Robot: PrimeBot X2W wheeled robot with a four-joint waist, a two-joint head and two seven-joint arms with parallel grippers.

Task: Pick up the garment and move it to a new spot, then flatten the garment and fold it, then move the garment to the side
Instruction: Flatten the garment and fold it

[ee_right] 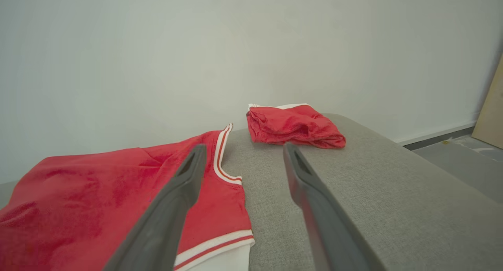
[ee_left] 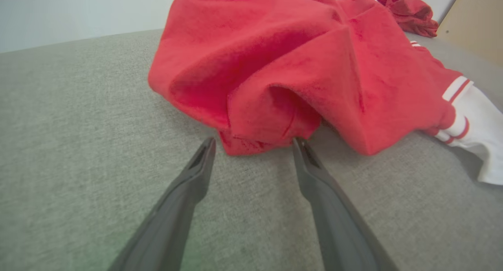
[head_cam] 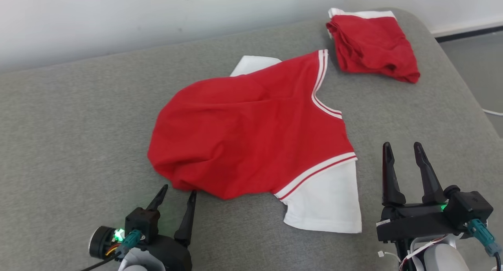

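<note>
The garment (head_cam: pixel 251 129) is a red shirt with white sleeves and striped trim, lying loosely spread on the grey cushioned surface (head_cam: pixel 78 145), its hem bunched at the near left. My left gripper (head_cam: pixel 178 192) is open, its tips right at that bunched red hem (ee_left: pixel 255 129), with no cloth between the fingers. My right gripper (head_cam: pixel 402 150) stands open to the right of the near white sleeve (head_cam: pixel 326 200), apart from it and holding nothing. In the right wrist view the shirt (ee_right: pixel 118 192) lies to the left of my open right gripper (ee_right: pixel 243 153).
A second red garment (head_cam: pixel 371 47), folded, rests at the far right of the surface (ee_right: pixel 294 125). A pale wall runs behind. The surface's rounded right edge drops to a grey floor (head_cam: pixel 479 66).
</note>
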